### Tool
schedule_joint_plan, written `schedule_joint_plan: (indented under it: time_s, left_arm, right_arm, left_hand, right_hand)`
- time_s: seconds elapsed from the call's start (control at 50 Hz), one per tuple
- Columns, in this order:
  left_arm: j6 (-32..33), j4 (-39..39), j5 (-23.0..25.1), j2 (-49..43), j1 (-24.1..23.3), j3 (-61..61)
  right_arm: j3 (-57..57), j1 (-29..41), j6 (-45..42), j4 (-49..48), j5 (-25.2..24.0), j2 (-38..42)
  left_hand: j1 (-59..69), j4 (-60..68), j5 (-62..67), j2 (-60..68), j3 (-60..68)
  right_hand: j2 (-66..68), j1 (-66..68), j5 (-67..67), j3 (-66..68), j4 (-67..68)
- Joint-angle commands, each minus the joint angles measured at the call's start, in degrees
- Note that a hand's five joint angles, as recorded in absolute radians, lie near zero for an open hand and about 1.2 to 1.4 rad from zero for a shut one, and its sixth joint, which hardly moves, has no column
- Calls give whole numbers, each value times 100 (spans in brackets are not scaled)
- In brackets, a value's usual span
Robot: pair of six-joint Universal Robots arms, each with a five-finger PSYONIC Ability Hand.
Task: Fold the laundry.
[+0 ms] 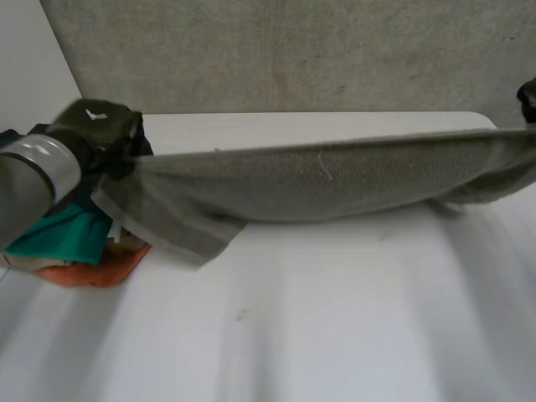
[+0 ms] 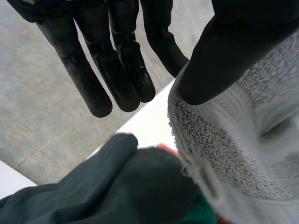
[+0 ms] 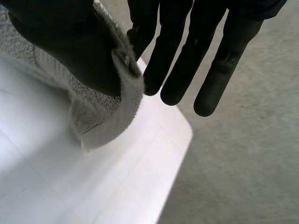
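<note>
A long grey towel [image 1: 318,180] hangs stretched out above the white table [image 1: 335,327], held at both ends. My left hand [image 1: 113,138] holds the towel's left end over the laundry pile. In the left wrist view its thumb [image 2: 224,51] pinches the towel's edge [image 2: 233,154] while the fingers [image 2: 117,60] stay straight. My right hand [image 1: 527,94] holds the right end at the table's far right. There the thumb [image 3: 70,42] clamps the towel's corner [image 3: 107,112] beside the straight fingers [image 3: 187,56]. The towel's lower left corner droops above the table.
A pile of laundry lies at the table's left edge, with a teal cloth [image 1: 63,234] over an orange one [image 1: 100,268]. A dark cloth [image 2: 117,186] lies under my left hand. The table's rounded far right corner [image 3: 180,135] borders grey carpet [image 3: 243,163].
</note>
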Motion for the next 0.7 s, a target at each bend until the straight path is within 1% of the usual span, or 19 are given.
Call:
schedule_joint_plan:
  time_s: [0.02,0.04,0.06,0.1,0.12,0.14,0.16,0.18,0.2,0.24,0.26,0.28,0.32,0.4,0.46,0.58,0.64,0.7]
  left_arm:
    - [876,421,-65,-1650,-335,1655]
    - [868,535,-57,-1782,-405,1936]
    - [807,928,-57,-1958,-528,2486]
    - [736,1526,-65,-2073,-625,2929]
    - [640,2234,-74,-2091,-695,3201]
    - [578,2616,-83,-2082,-687,3256]
    - [517,3028,-100,-2074,-670,3274]
    - [455,3441,-127,-2065,-669,3274]
    - [341,4229,-257,-2047,-687,3274]
    - [244,4884,-425,-1995,-652,3274]
    - [235,5087,-521,-1960,-652,3248]
    - [235,5185,-670,-1881,-678,3213]
    - [226,5046,-742,-1828,-661,3187]
    - [173,4405,-725,-1827,-687,2985]
    - [129,4079,-698,-1792,-669,2476]
    - [129,4043,-637,-1792,-722,1413]
    - [156,4035,-479,-1792,-766,823]
    - [191,3929,-329,-1836,-845,323]
  right_arm:
    - [-1080,77,660,-670,161,1240]
    - [-1560,86,949,-1010,309,1476]
    - [-1817,86,1100,-1240,389,1583]
    - [-2336,104,1390,-1811,539,1776]
    - [-2748,113,1713,-2544,687,1916]
    - [-2891,113,1838,-2891,749,1961]
    - [-2979,113,1953,-3208,811,2005]
    - [-3006,121,2154,-3933,925,1997]
    - [-2972,121,2234,-4288,978,1979]
    - [-2849,130,2314,-4913,1057,1927]
    - [-2674,130,2323,-5395,1066,1857]
    - [-2568,130,2323,-5573,1058,1821]
    - [-2340,130,2314,-5733,1023,1734]
    - [-1847,130,2323,-5698,830,1610]
    - [-1391,130,2332,-5549,575,1610]
    - [-320,113,2314,-5076,259,1654]
    - [77,104,2253,-4838,223,1698]
    - [683,95,1990,-4513,196,1786]
  left_hand:
    - [1388,1122,1270,1130,1162]
    - [1388,1122,1270,1130,1162]
    - [1388,1122,1270,1130,1162]
    - [1388,1122,1270,1130,1162]
    - [1388,1122,1270,1130,1162]
    - [1388,1122,1270,1130,1162]
    - [1388,1122,1270,1130,1162]
    - [1388,1122,1270,1130,1162]
    - [1388,1122,1270,1130,1162]
    - [1388,1122,1270,1130,1162]
    - [1388,1122,1270,1130,1162]
    - [1388,1122,1270,1130,1162]
    - [1388,1122,1270,1130,1162]
    - [1388,1122,1270,1130,1162]
    - [1388,1122,1270,1130,1162]
    - [1388,1122,1270,1130,1162]
    - [1388,1122,1270,1130,1162]
    - [1388,1122,1270,1130,1162]
  right_hand:
    - [1242,1577,1236,1185,1141]
    - [1242,1577,1236,1185,1141]
    - [1242,1577,1236,1185,1141]
    - [1242,1577,1236,1185,1141]
    - [1242,1577,1236,1185,1141]
    - [1242,1577,1236,1185,1141]
    - [1242,1577,1236,1185,1141]
    - [1242,1577,1236,1185,1141]
    - [1242,1577,1236,1185,1141]
    - [1242,1577,1236,1185,1141]
    - [1242,1577,1236,1185,1141]
    - [1242,1577,1236,1185,1141]
    - [1242,1577,1236,1185,1141]
    - [1242,1577,1236,1185,1141]
    - [1242,1577,1236,1185,1141]
    - [1242,1577,1236,1185,1141]
    - [1242,1577,1236,1185,1141]
    - [1242,1577,1236,1185,1141]
